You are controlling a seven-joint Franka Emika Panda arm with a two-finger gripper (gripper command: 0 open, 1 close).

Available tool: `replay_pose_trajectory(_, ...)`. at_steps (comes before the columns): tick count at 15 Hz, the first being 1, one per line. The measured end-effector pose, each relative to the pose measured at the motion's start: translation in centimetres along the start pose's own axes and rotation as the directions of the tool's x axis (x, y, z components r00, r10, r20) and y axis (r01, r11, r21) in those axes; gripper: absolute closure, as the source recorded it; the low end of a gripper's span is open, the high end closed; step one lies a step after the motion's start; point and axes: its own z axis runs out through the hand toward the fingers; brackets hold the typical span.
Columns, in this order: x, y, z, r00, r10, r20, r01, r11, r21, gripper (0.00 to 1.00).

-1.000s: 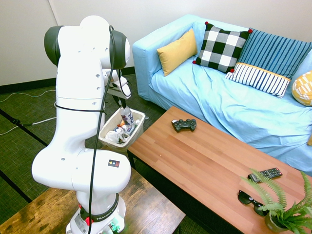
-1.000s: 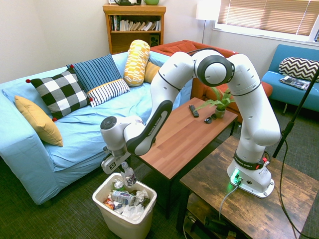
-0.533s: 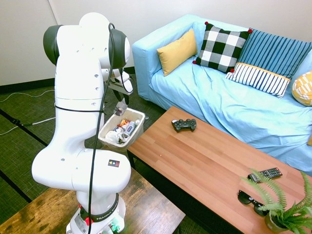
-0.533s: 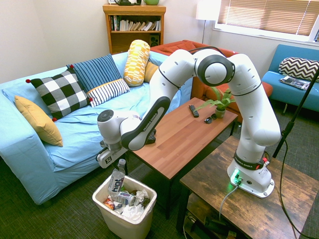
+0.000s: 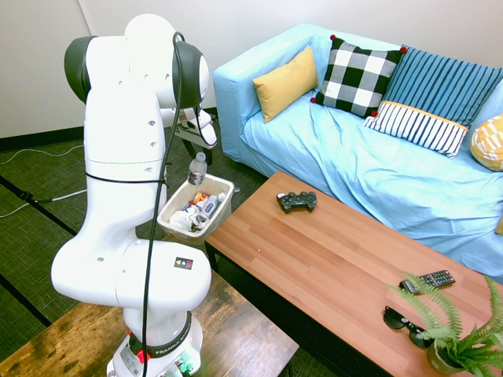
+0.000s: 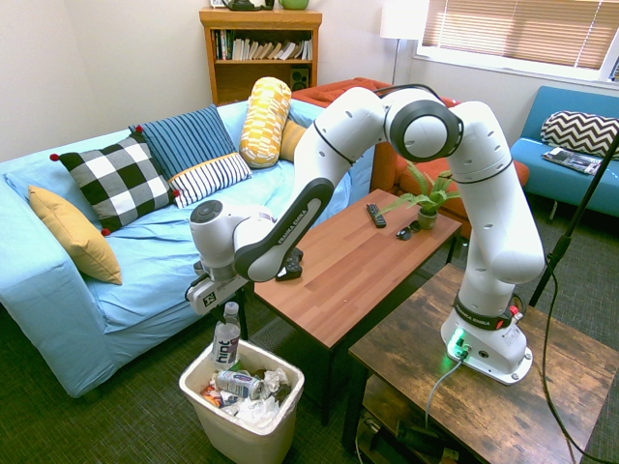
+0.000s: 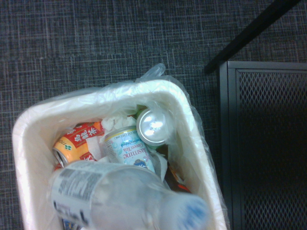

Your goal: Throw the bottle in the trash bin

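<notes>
The bottle (image 5: 197, 170) is clear with a white cap and a white label with dark lettering. It stands upright over the far side of the trash bin (image 5: 225, 206), its base about level with the rim. My gripper (image 5: 203, 145) hangs just above the cap with a small gap, open, and I see no finger on the bottle. From the other side the bottle (image 6: 226, 340) sits directly under the gripper (image 6: 224, 298), above the white lined bin (image 6: 242, 430). In the wrist view the blurred bottle (image 7: 110, 196) lies close below the camera, over the bin's open mouth.
Cans (image 7: 129, 146) and wrappers fill the bin. A wooden coffee table (image 5: 330, 259) beside it carries a game controller (image 5: 297, 201), a remote (image 5: 427, 280), sunglasses (image 5: 401, 322) and a potted fern (image 5: 460, 338). The blue sofa (image 5: 354, 165) is behind, and a black mesh frame (image 7: 264, 143) flanks the bin.
The gripper has risen from just above the bin and shifted toward its rim. The bottle, gripped low over the rubbish a second ago, now sits upright under the parted fingers.
</notes>
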Motion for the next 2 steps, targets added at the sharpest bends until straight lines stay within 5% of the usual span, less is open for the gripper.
replay_pose_trajectory(2,0.23,0.27,0.08,1.000,0.000,-0.001,0.000,1.000,-0.004,0.00)
